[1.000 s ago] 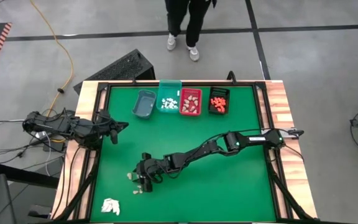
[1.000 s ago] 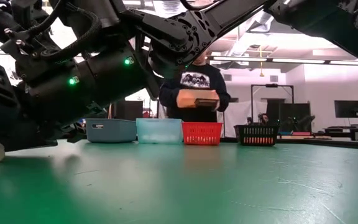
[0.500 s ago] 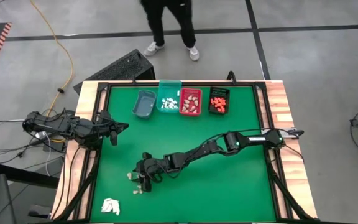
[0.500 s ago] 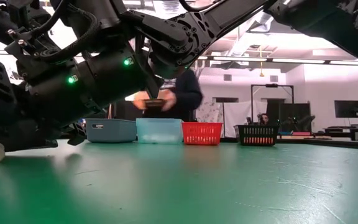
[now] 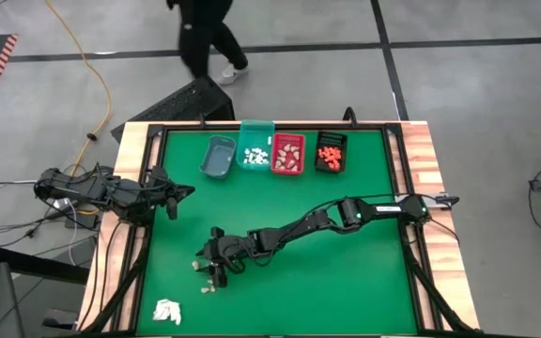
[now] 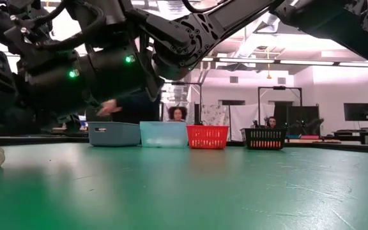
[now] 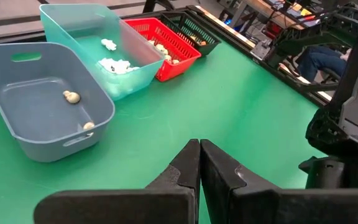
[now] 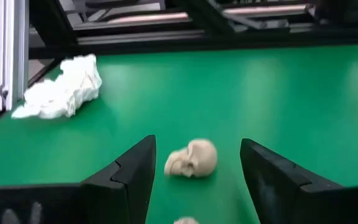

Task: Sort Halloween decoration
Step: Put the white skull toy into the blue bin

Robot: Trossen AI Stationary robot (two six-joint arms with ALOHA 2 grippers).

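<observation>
Hovering low over the green table (image 5: 346,272), my right gripper (image 8: 194,171) holds its fingers apart around a small beige plastic skull (image 8: 192,158); my left gripper (image 7: 199,163), pinched together, waits at the table's left edge.

Left gripper (image 7: 200,163): fingers pressed together, above green table (image 7: 229,106). Grey bin (image 7: 42,99): two small beige pieces (image 7: 71,96) inside, one near the middle, one by the near wall. Teal bin (image 7: 98,46), touching the grey one: white pieces (image 7: 117,64). Red bin (image 7: 163,46), next along: pale pieces (image 7: 160,48). Black bin (image 7: 194,28), last in row: orange-red pieces. Other arm (image 7: 344,134) at picture's edge, dark, well apart from the bins.
</observation>
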